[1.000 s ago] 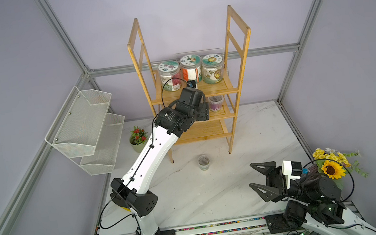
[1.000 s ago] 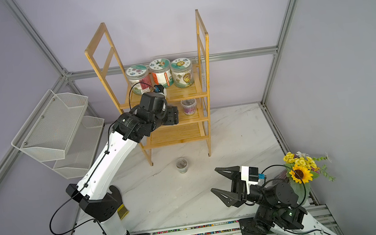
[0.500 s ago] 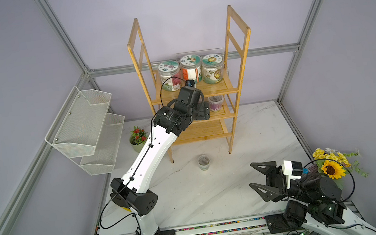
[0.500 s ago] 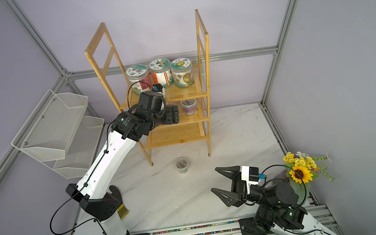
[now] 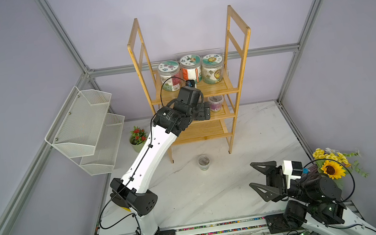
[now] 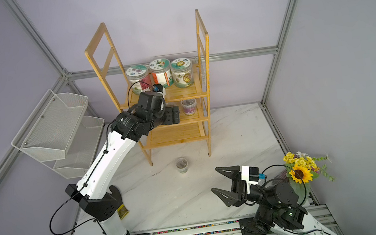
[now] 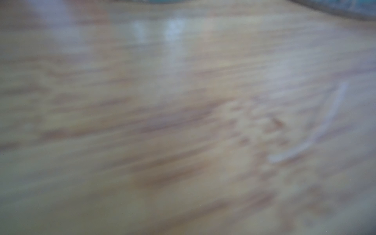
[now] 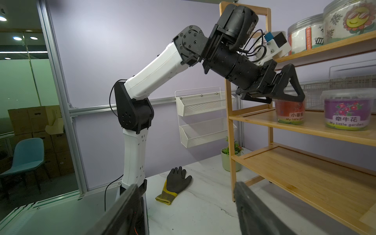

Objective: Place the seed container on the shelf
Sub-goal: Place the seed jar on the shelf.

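Across both top views, we see the white left arm reaching into the middle tier of the bamboo shelf [image 5: 203, 130] [image 6: 174, 134], where it already was a second ago. Its wrist has shifted only slightly, and the left gripper [image 5: 205, 114] [image 6: 172, 115] sits just beside a purple tub [image 5: 216, 103] [image 6: 189, 106]. From above, the seed container is hidden by the gripper and the upper tier. Three jars [image 5: 191, 69] stand on the top tier, and a small tub [image 5: 204, 162] stands on the marble table [image 5: 217, 200] in front of the shelf, unmoved. Near the front edge, the right gripper [image 5: 251, 174] [image 6: 214, 179] hovers with its jaws spread wide and nothing between them, as before. Next, the left wrist view gives us only the blurred, very close bamboo of the shelf [image 7: 183, 122]. Last, the right wrist view shows the seed container [image 8: 291, 113], a short round tub with a red label, on the middle tier. It stands upright, with its base on the board, lid up, axis vertical and label facing this camera. It is near the purple tub [image 8: 345, 112] but apart from it. One finger [image 8: 280, 97] of the left gripper crosses in front of its lid. We cannot tell whether the jaws grip it or stand clear.
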You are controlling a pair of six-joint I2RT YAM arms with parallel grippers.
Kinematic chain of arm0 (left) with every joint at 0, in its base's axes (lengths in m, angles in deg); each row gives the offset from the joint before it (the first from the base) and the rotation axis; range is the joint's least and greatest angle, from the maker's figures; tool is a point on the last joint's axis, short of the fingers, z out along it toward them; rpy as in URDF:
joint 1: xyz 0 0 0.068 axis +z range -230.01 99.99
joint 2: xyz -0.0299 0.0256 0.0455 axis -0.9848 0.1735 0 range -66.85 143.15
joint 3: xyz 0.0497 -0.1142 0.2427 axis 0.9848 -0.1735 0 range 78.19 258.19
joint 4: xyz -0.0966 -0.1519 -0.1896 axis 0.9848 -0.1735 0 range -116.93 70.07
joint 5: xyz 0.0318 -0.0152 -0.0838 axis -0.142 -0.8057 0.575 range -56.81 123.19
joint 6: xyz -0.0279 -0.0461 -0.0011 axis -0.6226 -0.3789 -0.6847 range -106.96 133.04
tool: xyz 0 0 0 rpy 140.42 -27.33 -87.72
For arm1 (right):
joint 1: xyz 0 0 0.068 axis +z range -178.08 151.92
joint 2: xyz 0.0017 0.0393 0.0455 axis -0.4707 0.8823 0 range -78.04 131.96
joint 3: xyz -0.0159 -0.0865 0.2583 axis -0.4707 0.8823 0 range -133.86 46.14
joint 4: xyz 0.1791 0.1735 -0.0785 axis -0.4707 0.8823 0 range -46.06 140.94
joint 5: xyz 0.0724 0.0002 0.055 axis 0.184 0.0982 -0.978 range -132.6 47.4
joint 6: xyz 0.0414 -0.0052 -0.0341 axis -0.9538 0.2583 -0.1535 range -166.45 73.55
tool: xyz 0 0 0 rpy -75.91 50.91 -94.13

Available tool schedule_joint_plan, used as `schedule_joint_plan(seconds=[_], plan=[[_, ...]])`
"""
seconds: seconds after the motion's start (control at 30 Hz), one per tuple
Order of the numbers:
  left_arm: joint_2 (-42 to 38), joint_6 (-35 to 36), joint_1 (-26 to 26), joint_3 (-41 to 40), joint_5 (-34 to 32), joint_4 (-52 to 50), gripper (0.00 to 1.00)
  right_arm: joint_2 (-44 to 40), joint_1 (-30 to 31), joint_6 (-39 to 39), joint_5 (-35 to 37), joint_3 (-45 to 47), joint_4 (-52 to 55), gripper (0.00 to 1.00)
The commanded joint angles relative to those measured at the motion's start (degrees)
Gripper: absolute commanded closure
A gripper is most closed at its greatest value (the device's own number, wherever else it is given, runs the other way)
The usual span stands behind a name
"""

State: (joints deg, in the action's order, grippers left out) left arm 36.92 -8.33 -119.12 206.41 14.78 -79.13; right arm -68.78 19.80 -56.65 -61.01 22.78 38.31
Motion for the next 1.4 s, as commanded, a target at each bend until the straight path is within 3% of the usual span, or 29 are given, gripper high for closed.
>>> schedule_joint_plan(seconds=[0.0, 0.17, 0.67, 0.93, 1.37], plan=[[-2.3, 0.8, 0.2, -1.5, 1.5, -0.4, 0.0, 0.2, 0.0, 0.0, 0.7, -1.1, -0.5, 0.23], [-5.0, 1.1, -0.3, -5.1, 1.1, 1.2, 0.0, 0.3, 0.0, 0.0, 0.8, -1.0, -0.6, 0.23], [-12.4, 2.8, -3.5, -19.6, -3.7, 9.3, 0.22, 0.0, 0.0, -0.1, 0.8, -0.7, -0.1, 0.23], [-12.7, 4.6, -3.5, -22.5, -6.8, 14.9, 0.33, 0.1, 0.0, -0.1, 0.8, -1.0, 0.3, 0.23], [-10.3, 5.0, -1.6, -22.7, -6.0, 18.0, 0.37, 0.2, 0.0, 0.4, 0.8, -1.2, 0.4, 0.23]])
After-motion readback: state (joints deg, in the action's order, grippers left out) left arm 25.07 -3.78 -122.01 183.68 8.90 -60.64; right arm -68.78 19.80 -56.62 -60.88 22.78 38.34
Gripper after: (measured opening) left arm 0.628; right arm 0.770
